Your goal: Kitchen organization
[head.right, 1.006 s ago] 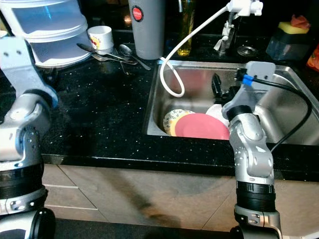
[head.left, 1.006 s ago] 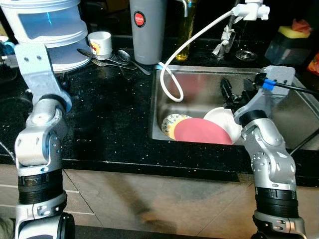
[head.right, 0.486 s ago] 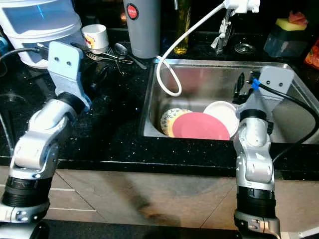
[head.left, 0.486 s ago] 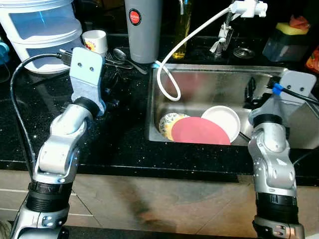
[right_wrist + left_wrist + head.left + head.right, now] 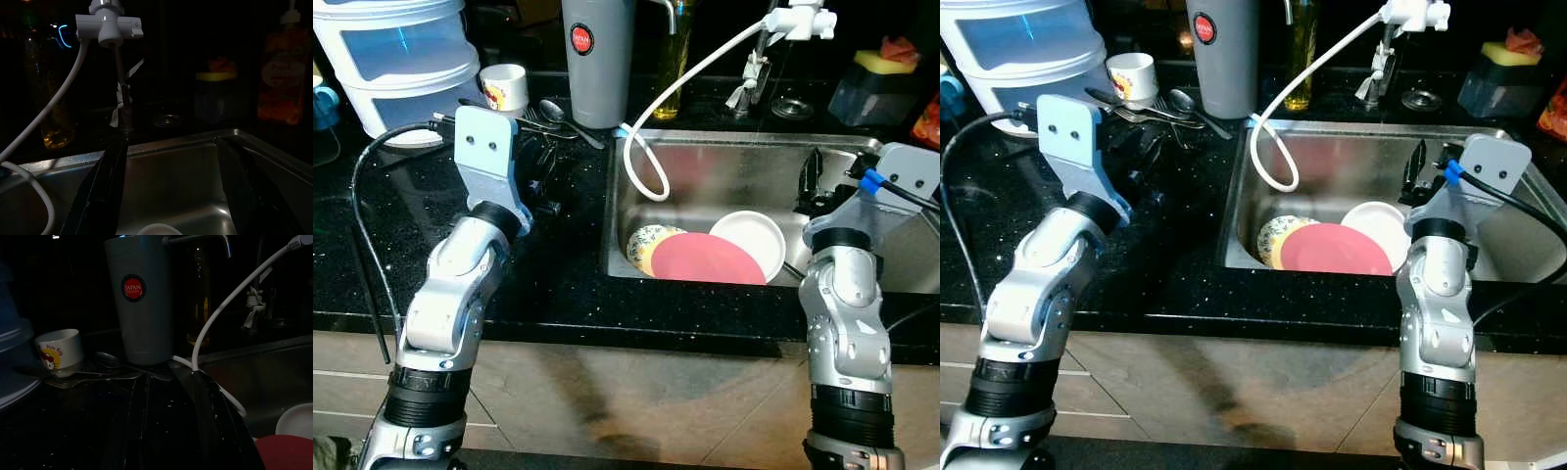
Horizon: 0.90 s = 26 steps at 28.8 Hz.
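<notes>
Right gripper (image 5: pixel 814 179) spread wide, empty, above sink (image 5: pixel 724 157); left gripper (image 5: pixel 540 176) apart over counter (image 5: pixel 558 274).
Both nearly still; white bowl (image 5: pixel 748 238), red plate (image 5: pixel 707 259) in basin. Next: both stay about where they are.

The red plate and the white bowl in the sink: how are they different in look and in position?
The red plate is flat, matte and red; the white bowl is white with a raised rim. The red plate lies nearer the sink's front wall and overlaps the white bowl, which sits behind it. The red plate also covers part of a patterned dish. Both rest in the sink.
</notes>
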Motion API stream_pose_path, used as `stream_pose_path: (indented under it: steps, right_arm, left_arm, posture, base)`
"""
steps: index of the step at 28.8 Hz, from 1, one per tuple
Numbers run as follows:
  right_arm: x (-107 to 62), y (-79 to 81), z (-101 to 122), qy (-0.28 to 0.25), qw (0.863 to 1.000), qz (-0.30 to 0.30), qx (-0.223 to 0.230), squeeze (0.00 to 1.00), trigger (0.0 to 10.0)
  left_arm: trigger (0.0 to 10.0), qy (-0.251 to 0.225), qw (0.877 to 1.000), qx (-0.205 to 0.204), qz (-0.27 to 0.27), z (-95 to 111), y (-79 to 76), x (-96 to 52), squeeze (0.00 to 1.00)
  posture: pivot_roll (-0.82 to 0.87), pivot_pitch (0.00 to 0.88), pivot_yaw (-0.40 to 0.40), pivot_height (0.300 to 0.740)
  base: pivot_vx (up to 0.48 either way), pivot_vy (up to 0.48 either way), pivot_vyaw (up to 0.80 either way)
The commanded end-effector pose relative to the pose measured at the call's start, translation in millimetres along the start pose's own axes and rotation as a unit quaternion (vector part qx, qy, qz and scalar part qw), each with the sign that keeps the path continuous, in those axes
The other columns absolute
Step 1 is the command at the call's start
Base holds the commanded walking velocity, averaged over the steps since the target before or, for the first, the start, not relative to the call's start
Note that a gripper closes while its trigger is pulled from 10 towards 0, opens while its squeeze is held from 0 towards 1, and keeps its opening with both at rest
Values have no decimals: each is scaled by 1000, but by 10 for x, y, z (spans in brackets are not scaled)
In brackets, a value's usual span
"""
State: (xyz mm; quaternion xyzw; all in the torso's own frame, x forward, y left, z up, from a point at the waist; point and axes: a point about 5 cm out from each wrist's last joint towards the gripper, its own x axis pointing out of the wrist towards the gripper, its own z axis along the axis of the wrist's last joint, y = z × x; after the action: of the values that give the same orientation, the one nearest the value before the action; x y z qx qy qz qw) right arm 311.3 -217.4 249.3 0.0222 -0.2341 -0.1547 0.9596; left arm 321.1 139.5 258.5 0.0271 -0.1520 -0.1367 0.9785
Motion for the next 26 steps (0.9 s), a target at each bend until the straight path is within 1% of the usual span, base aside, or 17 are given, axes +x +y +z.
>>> stream_pose_path:
  steps: [1, 7, 12, 18, 26]
  right_arm:
    - [-20, -26, -66, 11, 1000, -5, 0, 0, 10000]
    - [-3, -51, -72, 13, 1000, -7, 2, 0, 10000]
    - [6, -32, -69, 12, 1000, -1, 2, 0, 10000]
    - [40, -68, -52, 8, 1000, -3, -1, 0, 10000]
    - [45, -66, -53, 9, 1000, -3, -2, 0, 10000]
  left_arm:
    - [10000, 9, 1000, 2, 8, -73, 4, 3, 0]
    - [10000, 11, 999, 10, 28, -96, 46, 32, 0]
    - [10000, 9, 999, 3, 46, -115, 63, 56, 0]
    - [10000, 6, 999, 3, 47, -117, 67, 63, 0]
    - [10000, 5, 999, 4, 50, -122, 71, 70, 0]
  posture:
    - [89, 21, 25, 740]
    - [84, 14, 23, 740]
    - [82, 11, 21, 740]
    - [82, 11, 22, 740]
    - [82, 12, 22, 740]
  base:
    - [0, 0, 0]
    - [0, 0, 0]
    - [0, 0, 0]
    - [0, 0, 0]
    - [0, 0, 0]
